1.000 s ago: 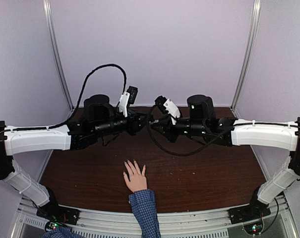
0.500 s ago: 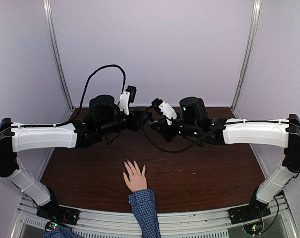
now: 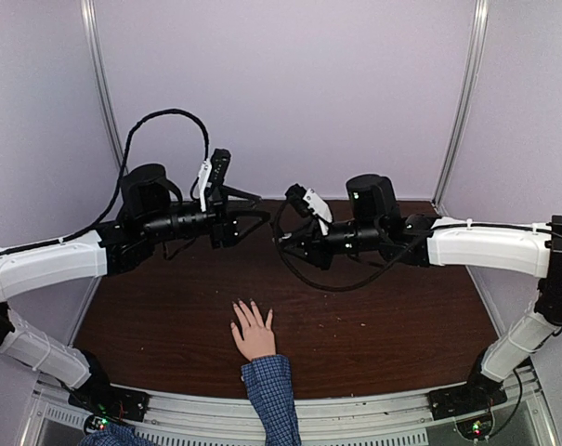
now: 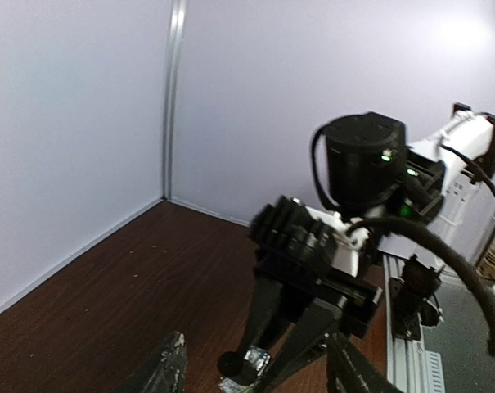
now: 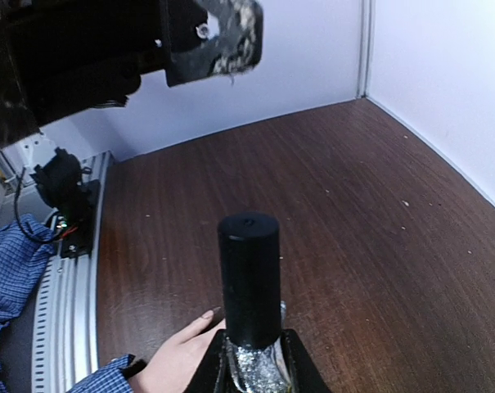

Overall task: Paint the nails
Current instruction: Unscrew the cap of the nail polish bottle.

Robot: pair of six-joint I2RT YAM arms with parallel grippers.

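The right tool was pinching the glittery base of a small polish bottle, its tall black cap standing up between the fingers and not yet off. The left tool hung just beside it but higher up, fingers spread and holding nothing, aimed toward the bottle but apart from it. Both were raised over the far half of the dark wooden table. The hand lay flat near the front edge, well apart from both tools, fingers spread, with the nails pointing away from the blue checked cuff. The likely next step was uncapping, and that looked like the risky part. The right tool held only the low part of the bottle, so a grip on the cap that came in off-centre could twist the bottle in that pinch or lever it loose. It could then drop onto the table or the hand below. The nails were tiny, so a slightly misplaced brush would mark skin instead.
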